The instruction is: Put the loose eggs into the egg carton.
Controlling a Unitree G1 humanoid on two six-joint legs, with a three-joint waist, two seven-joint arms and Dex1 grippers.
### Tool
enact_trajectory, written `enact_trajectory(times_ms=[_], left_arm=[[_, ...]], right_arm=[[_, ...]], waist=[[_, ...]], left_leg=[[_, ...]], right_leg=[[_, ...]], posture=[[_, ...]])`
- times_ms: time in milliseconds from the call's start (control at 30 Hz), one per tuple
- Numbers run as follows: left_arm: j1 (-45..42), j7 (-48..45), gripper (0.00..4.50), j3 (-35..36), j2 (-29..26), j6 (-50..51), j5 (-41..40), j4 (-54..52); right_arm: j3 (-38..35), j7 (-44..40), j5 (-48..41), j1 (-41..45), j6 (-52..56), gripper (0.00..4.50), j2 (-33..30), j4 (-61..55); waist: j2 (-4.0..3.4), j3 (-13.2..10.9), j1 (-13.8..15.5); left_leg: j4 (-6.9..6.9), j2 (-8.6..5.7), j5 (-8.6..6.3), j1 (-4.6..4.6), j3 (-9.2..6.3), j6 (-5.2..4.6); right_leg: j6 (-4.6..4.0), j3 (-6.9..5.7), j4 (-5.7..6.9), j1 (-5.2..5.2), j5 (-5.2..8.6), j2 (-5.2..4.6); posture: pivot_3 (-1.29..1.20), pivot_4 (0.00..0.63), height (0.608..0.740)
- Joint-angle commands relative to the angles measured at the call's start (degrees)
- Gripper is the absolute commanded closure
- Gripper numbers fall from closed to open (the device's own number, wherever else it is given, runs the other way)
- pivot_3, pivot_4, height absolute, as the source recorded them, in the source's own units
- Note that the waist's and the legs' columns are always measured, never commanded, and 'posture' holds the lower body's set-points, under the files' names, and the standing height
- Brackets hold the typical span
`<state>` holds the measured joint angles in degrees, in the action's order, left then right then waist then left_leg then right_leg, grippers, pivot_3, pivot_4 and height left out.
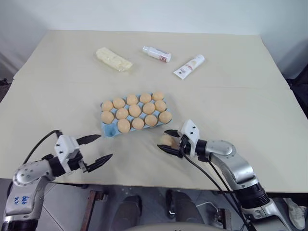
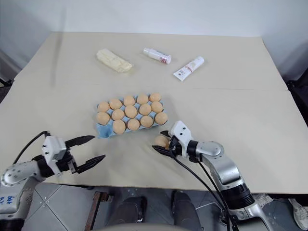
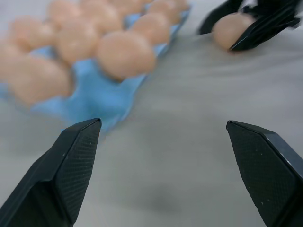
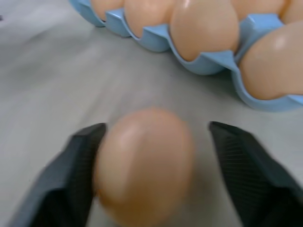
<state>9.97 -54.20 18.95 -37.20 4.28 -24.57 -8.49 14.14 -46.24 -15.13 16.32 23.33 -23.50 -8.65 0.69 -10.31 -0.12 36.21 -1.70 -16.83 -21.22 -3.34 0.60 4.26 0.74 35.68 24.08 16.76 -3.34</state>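
From the head views, the egg carton (image 1: pixel 135 115) is seen mid-desk (image 1: pixel 240 110), every cup filled but the near-left corner one. One loose egg (image 1: pixel 166 140) lies on the desk just beside the carton's near-right end, bracketed by the right hand (image 1: pixel 169 141). The left hand (image 1: pixel 95 148) hovers wide open and empty near the carton's near-left corner.

In the left wrist view, nothing is seen between its fingers (image 3: pixel 75 165).

In the right wrist view, the egg is flanked by both fingers (image 4: pixel 85 156): one looks to touch it, while a gap remains at the other, so no firm grip is judged yet. The shell is judged light, smooth and brittle, best pinched gently across its widest middle.
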Motion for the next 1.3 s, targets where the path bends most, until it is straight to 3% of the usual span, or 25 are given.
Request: enact_trajectory(times_ms=[33,200,333,433,533,633,800,833,1067,1233,1300], left_arm=[[2.0,2.8,0.0,4.3,0.8,-1.2,-1.2,-2.0],[5.8,6.4,0.0,8.7,3.2,-1.0,-2.0,-2.7],[8.3,8.3,0.0,10.6,4.9,-1.4,-2.2,-2.4],[10.8,9.9,0.0,12.1,6.5,-1.6,-2.2,-3.3],[11.9,10.9,0.0,12.7,7.3,-1.8,-2.1,-3.9],[12.6,11.3,0.0,12.7,7.8,-1.9,-2.1,-4.7],[12.7,11.8,0.0,12.6,8.1,-2.1,-2.0,-4.6],[12.6,11.8,0.0,12.5,8.1,-2.1,-2.0,-4.5],[11.5,11.6,0.0,11.5,7.7,-1.9,-1.9,-4.5],[9.1,12.1,0.0,9.8,6.9,-1.7,-0.5,-3.6],[7.6,11.6,0.0,8.2,6.3,-1.4,-0.3,-4.1]], right_arm=[[0.8,-1.6,-1.2,3.6,-1.0,2.34,1.8,-1.5],[4.3,-2.4,-2.6,13.3,3.1,2.34,8.5,-0.6],[6.7,-2.1,0.3,21.1,1.2,2.34,13.8,6.6],[10.0,-0.4,4.4,29.8,-3.3,2.34,21.6,18.7],[12.2,-0.8,8.5,35.3,-7.9,2.34,25.6,29.5],[12.3,0.8,11.3,39.0,-11.9,2.34,28.8,38.4],[11.5,-0.3,11.4,40.3,-12.4,2.34,32.7,42.6],[11.3,0.0,11.4,40.3,-12.4,2.12,33.3,42.8],[8.8,-1.3,8.7,38.4,-11.3,0.01,32.6,37.0],[6.9,-6.6,4.1,32.3,-6.3,0.01,25.4,20.4],[3.8,-8.4,2.3,27.3,-6.8,0.01,19.4,13.3]], waist=[[0.0,0.0,-0.1],[0.0,0.0,-1.3],[0.02,0.0,-1.5],[0.07,0.0,-1.7],[0.08,0.0,-1.8],[0.11,0.1,-1.5],[0.15,0.1,-1.7],[0.14,0.1,-1.7],[0.13,0.1,-2.0],[0.13,0.1,-1.7],[0.21,0.1,-1.2]], left_leg=[[0.01,0.0,0.0,0.0,0.0,0.0],[0.0,0.02,0.01,0.03,-0.01,0.01],[0.0,0.01,0.02,0.01,-0.02,0.03],[0.0,0.0,0.02,-0.02,-0.01,0.03],[-0.05,-0.01,0.04,-0.04,0.1,0.07],[-0.08,0.0,0.05,-0.05,0.07,0.11],[-0.06,-0.08,0.02,-0.12,0.08,0.06],[-0.07,-0.07,0.02,-0.12,0.07,0.06],[-0.08,-0.04,0.03,-0.12,0.07,0.11],[-0.12,-0.04,0.01,-0.14,0.05,0.11],[-0.06,-0.04,0.01,-0.17,0.02,0.11]], right_leg=[[0.0,-0.02,0.02,0.0,0.0,0.0],[-0.02,-0.02,0.14,0.03,0.01,0.02],[-0.03,-0.02,0.21,0.13,0.01,0.01],[-0.04,-0.03,0.2,0.14,0.01,0.0],[-0.05,0.08,0.31,0.31,0.01,0.01],[-0.1,0.02,0.33,0.33,0.04,0.02],[-0.1,-0.03,0.28,0.33,0.04,-0.09],[-0.1,-0.03,0.28,0.34,0.04,-0.09],[-0.11,-0.06,0.36,0.38,0.05,-0.05],[-0.11,-0.08,0.3,0.39,0.05,-0.05],[-0.11,-0.12,0.28,0.35,0.05,-0.07]], posture=[[0.0,0.15,0.74],[0.0,0.15,0.74],[0.0,0.15,0.74],[0.0,0.15,0.74],[0.0,0.15,0.74],[0.0,0.15,0.74],[0.0,0.15,0.74],[0.0,0.15,0.74],[0.0,0.15,0.74],[0.0,0.15,0.74],[0.0,0.15,0.74]])
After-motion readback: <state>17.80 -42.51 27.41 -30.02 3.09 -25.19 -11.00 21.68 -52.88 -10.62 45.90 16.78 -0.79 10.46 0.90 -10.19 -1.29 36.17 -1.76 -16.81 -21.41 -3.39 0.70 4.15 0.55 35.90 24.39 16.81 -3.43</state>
